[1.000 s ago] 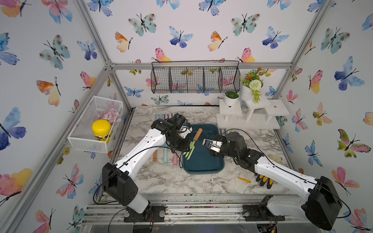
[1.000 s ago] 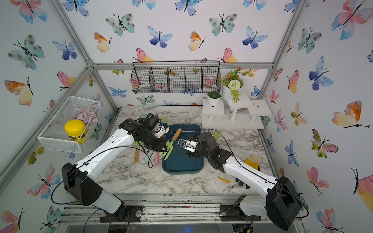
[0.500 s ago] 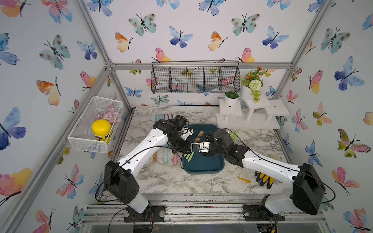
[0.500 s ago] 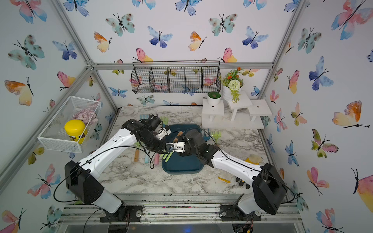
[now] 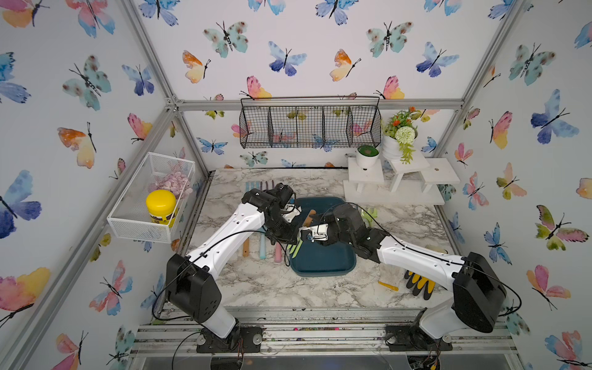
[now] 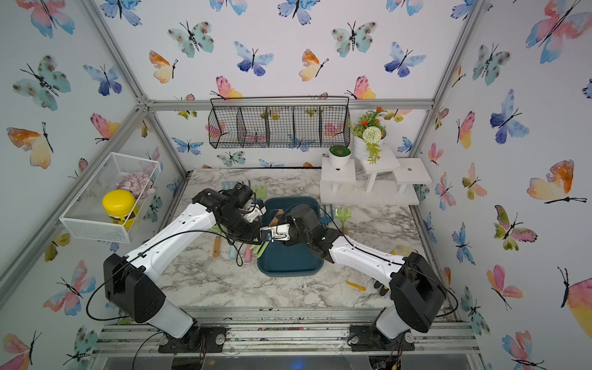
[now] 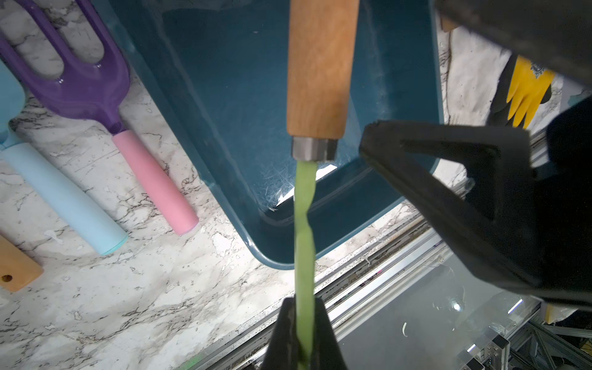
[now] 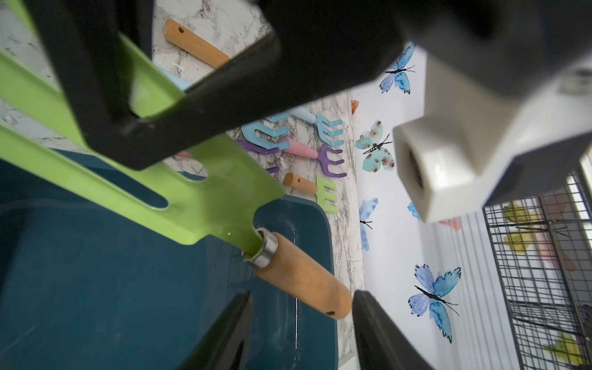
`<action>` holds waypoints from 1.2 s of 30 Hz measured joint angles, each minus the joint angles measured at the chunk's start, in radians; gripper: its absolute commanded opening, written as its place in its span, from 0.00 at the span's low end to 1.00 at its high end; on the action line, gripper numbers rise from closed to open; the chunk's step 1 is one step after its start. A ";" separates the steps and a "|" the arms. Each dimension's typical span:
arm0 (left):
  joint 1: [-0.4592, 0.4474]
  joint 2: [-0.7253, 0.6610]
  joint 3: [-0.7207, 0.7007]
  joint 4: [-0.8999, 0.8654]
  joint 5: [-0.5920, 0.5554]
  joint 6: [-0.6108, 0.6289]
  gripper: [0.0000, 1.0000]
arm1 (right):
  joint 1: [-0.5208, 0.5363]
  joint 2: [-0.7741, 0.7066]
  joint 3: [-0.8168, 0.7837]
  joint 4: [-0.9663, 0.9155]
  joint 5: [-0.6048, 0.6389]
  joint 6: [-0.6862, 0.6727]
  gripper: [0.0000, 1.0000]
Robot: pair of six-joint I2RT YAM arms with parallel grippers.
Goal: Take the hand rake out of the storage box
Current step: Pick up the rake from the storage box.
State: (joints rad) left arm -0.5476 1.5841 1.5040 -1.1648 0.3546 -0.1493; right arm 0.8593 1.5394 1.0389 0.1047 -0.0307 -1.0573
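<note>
Left gripper (image 7: 302,323) pinched tight on the flat green head of the hand rake (image 8: 205,205), one black finger (image 7: 282,336) on each side. Rake held up and tilted over the left part of the storage box (image 7: 224,96). Wooden handle (image 7: 321,64) above the dark teal floor of the box. Green prongs (image 5: 295,248) poking out past the box's left edge in the top right view.

Right gripper (image 8: 301,296) close by on the other side, jaws spread apart, the far end of the wooden handle between them. One finger (image 8: 374,330) just beside the handle's tip; hard to tell if touching. Not squeezing the handle.

On the marble table (image 5: 272,288), left of the box, side by side: a purple fork (image 7: 83,83) with a pink handle, a light blue handle (image 7: 64,198), a plain wooden handle (image 7: 16,270). More little forks (image 8: 331,161) farther back, blue, purple and green. Yellow and black glove (image 5: 419,283) on the table to the right, well apart from the box. White wire basket (image 5: 137,229) up on the left wall, yellow-lidded jar (image 5: 161,206) inside. Black wire rack (image 5: 310,128) on the back wall.
</note>
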 measured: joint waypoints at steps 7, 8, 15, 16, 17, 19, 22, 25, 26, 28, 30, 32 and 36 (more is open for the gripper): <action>-0.019 -0.032 -0.001 0.022 0.069 0.001 0.00 | -0.008 -0.065 -0.097 0.108 -0.060 0.039 0.65; -0.031 -0.046 -0.001 0.031 0.090 0.002 0.00 | -0.009 -0.083 -0.113 0.110 -0.068 0.043 0.66; -0.063 -0.107 -0.006 0.037 0.153 0.008 0.00 | -0.023 -0.144 -0.122 0.091 -0.105 0.051 0.63; -0.063 -0.114 -0.014 0.041 0.161 0.009 0.00 | -0.024 -0.146 -0.121 0.087 -0.110 0.050 0.63; -0.063 -0.126 -0.027 0.045 0.166 0.009 0.00 | -0.027 -0.148 -0.119 0.079 -0.117 0.049 0.61; -0.063 -0.146 -0.047 0.047 0.170 0.008 0.00 | -0.036 -0.148 -0.114 0.065 -0.137 0.043 0.57; -0.062 -0.175 -0.068 0.068 0.176 -0.001 0.00 | -0.055 -0.155 -0.112 0.042 -0.191 0.035 0.53; -0.062 -0.188 -0.076 0.086 0.188 -0.011 0.00 | -0.067 -0.166 -0.110 0.031 -0.225 0.034 0.53; -0.062 -0.190 -0.076 0.088 0.192 -0.013 0.00 | -0.070 -0.169 -0.109 0.027 -0.235 0.034 0.52; -0.062 -0.190 -0.074 0.089 0.196 -0.015 0.02 | -0.074 -0.175 -0.104 0.011 -0.255 0.035 0.52; -0.062 -0.190 -0.070 0.089 0.198 -0.016 0.04 | -0.076 -0.175 -0.096 -0.005 -0.266 0.036 0.52; -0.062 -0.189 -0.060 0.084 0.198 -0.016 0.07 | -0.079 -0.175 -0.089 -0.013 -0.272 0.042 0.52; -0.060 -0.177 -0.028 0.079 0.197 -0.014 0.16 | -0.084 -0.175 -0.079 -0.017 -0.272 0.052 0.51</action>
State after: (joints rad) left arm -0.6071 1.4067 1.4757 -1.0859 0.5514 -0.1638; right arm 0.7750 1.3643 0.9604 0.0875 -0.3031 -1.0050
